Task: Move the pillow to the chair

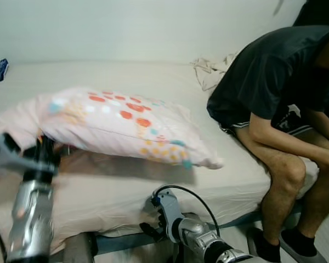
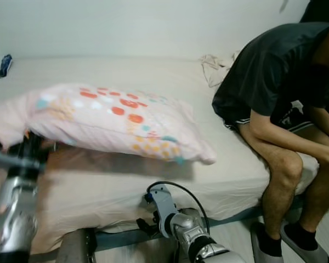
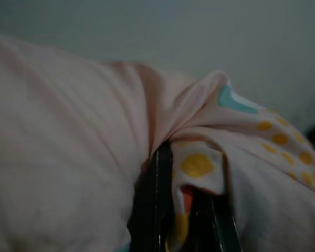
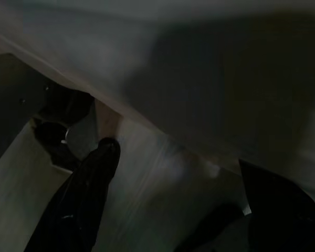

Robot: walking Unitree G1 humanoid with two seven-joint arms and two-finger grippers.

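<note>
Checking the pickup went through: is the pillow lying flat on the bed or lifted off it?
Lifted. The left hand is shut on the pillow's corner, and the pillow hangs above its shadow on the bed.

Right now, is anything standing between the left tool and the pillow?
Nothing visible does. The left tool is already shut on a fold of the pillow, which is lifted above the bed. A person sits on the bed's edge at the robot's right, apart from the pillow. No chair can be made out.

Pink dotted pillow [image 1: 120, 129], lifted above bed [image 1: 153, 186]
</note>
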